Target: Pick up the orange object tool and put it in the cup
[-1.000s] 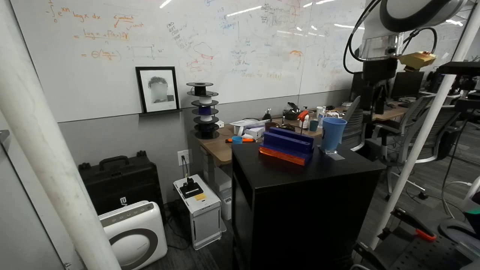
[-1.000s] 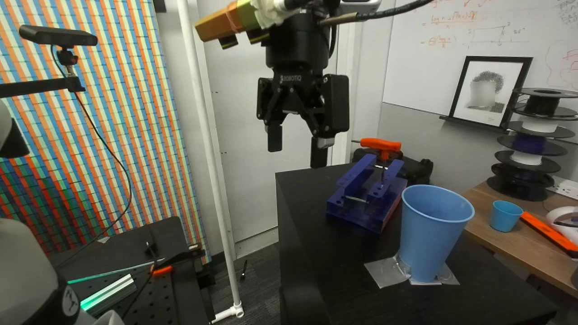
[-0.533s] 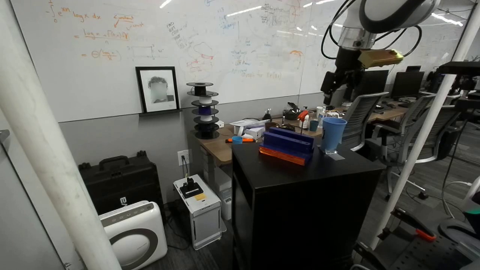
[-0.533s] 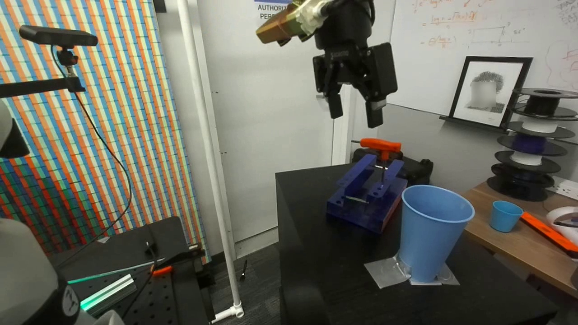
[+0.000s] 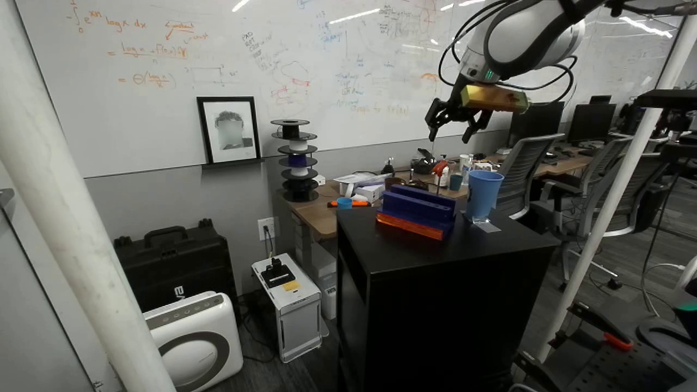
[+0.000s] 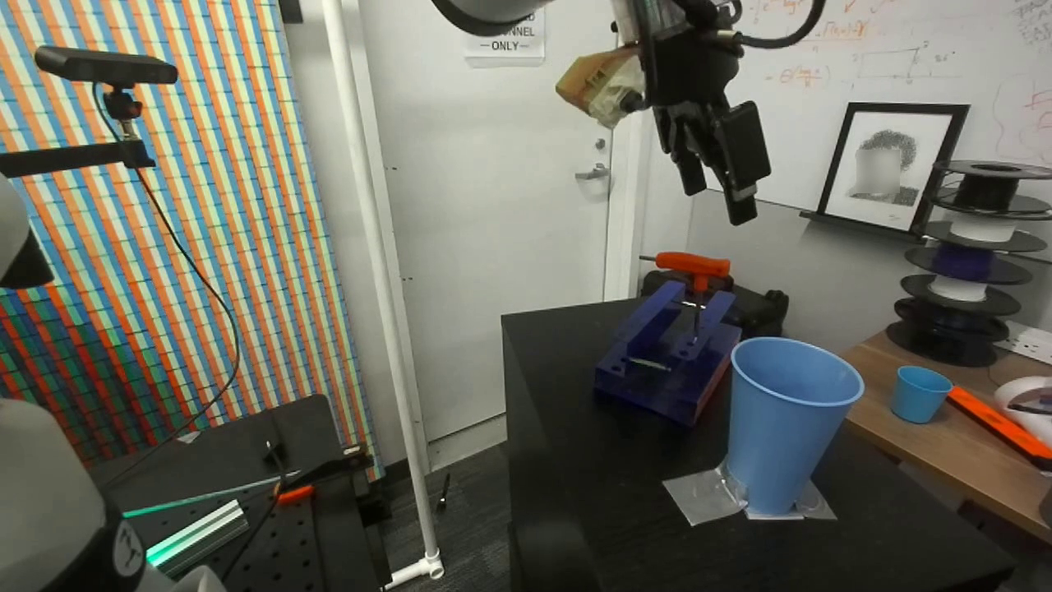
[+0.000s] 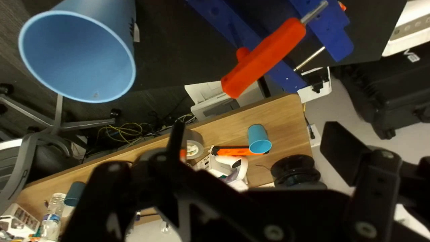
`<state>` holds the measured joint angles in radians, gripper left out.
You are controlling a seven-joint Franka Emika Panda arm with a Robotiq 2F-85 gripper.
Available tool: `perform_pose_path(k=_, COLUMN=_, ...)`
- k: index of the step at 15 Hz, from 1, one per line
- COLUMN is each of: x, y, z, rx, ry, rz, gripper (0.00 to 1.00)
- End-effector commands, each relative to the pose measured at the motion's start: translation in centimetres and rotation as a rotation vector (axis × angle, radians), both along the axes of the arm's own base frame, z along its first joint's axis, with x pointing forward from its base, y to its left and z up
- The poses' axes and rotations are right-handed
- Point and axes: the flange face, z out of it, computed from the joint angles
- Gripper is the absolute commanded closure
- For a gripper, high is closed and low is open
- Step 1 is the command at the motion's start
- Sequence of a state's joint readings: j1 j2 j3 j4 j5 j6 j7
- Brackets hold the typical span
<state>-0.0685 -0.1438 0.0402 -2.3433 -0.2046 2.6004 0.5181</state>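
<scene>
The orange tool has a T-shaped orange-red handle point(image 6: 693, 264) and a thin metal shaft. It stands upright in a blue holder with an orange base point(image 5: 411, 226), and its handle point(image 7: 265, 57) is large in the wrist view. The tall light-blue cup point(image 6: 777, 436) stands upright beside the holder; it also shows in the wrist view point(image 7: 77, 57). My gripper point(image 5: 450, 136) is open and empty, tilted, in the air above the tool and apart from it. In an exterior view the gripper point(image 6: 717, 199) hangs above the handle, slightly to its right.
The holder and cup stand on a black cabinet point(image 6: 592, 510). Grey tape point(image 6: 699, 496) lies round the cup's base. Behind is a wooden desk point(image 5: 318, 211) with a small blue cup point(image 7: 258, 139) and clutter. A white pole point(image 6: 374, 247) and a whiteboard point(image 5: 348, 109) stand nearby.
My gripper has swung over to above the tool and tilted, moving left in an exterior view and right and up in the other. It stays open. The tool and cup have not moved.
</scene>
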Motion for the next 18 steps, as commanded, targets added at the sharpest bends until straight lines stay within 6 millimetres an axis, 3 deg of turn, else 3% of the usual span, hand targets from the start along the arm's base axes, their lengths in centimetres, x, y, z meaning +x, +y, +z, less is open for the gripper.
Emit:
perform_pose_path(k=1, x=2.0, y=0.9, z=-0.7, rx=0.025, ry=-0.067, rz=-0.115, gripper=0.0)
perform_pose_path(k=12, x=2.1, y=2.0, z=-4.8, rx=0.077, ry=-0.024, rz=-0.285, gripper=0.02)
perform_pose_path(k=13, x=2.1, y=2.1, z=-5.1, rx=0.08, ry=-0.014, rz=-0.285, gripper=0.26)
perform_pose_path(k=15, x=2.2, y=2.1, z=-5.6, rx=0.077, ry=-0.002, rz=-0.286, gripper=0.31)
perform_pose_path(k=18, x=2.2, y=2.1, z=-6.2, rx=0.078, ry=0.009, rz=-0.282, gripper=0.55)
